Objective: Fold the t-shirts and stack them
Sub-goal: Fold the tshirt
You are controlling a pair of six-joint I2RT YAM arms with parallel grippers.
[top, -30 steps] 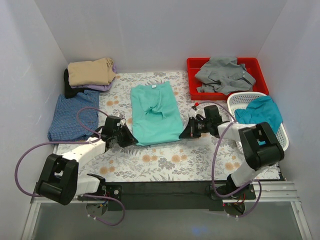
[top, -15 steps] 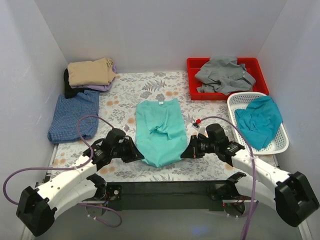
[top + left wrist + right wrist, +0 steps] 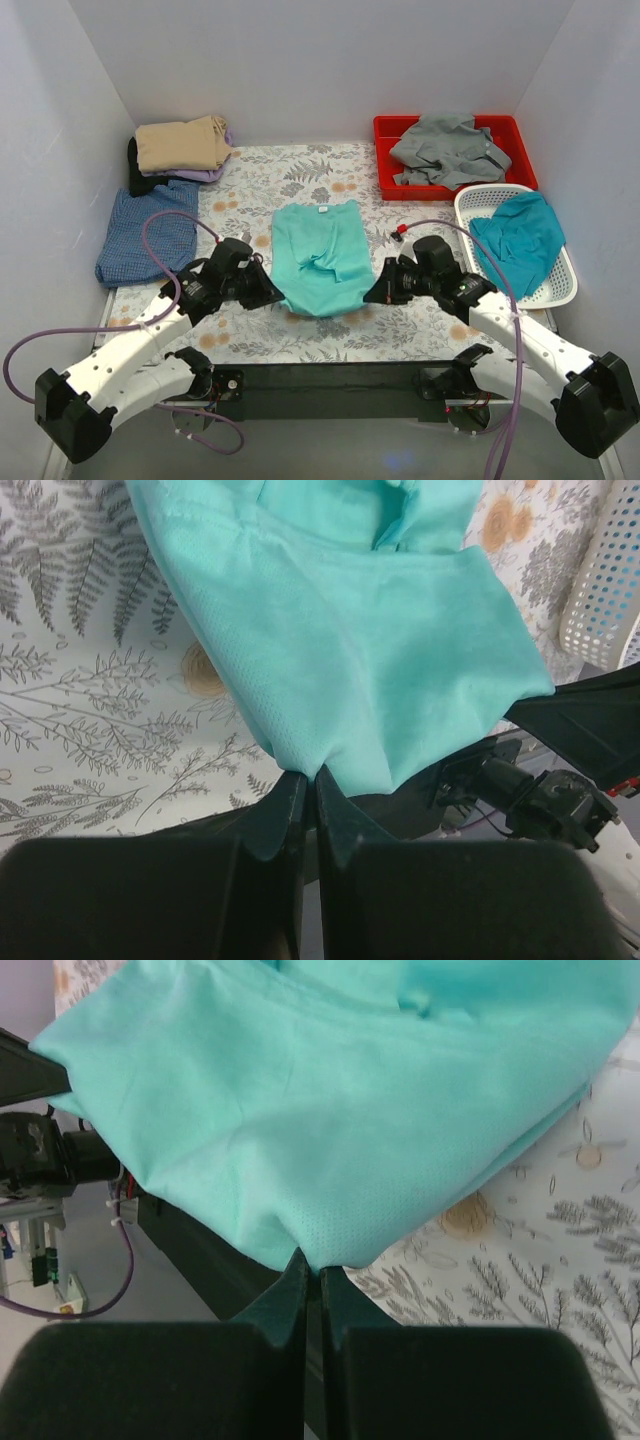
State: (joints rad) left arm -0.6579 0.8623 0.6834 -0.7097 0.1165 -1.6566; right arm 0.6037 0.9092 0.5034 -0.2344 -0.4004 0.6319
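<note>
A mint green t-shirt [image 3: 322, 255] lies lengthwise in the middle of the floral table, its near hem lifted off the cloth. My left gripper [image 3: 277, 298] is shut on the hem's left corner [image 3: 305, 765]. My right gripper [image 3: 371, 296] is shut on the hem's right corner [image 3: 315, 1260]. The fabric hangs slack between the two grips. A tan t-shirt [image 3: 182, 144] tops a folded stack at the back left, and a blue t-shirt [image 3: 147, 228] lies flat just in front of it. A grey t-shirt [image 3: 447, 148] and a teal t-shirt [image 3: 520, 240] sit in containers on the right.
The red bin [image 3: 386, 160] stands at the back right with the grey shirt in it. The white basket [image 3: 560, 290] with the teal shirt sits along the right wall. White walls close in the table on three sides. A black bar runs along the near edge.
Both arms pulled the green shirt toward the near edge, then moved back a little with the hem lifted. Both grips stayed shut on it.
</note>
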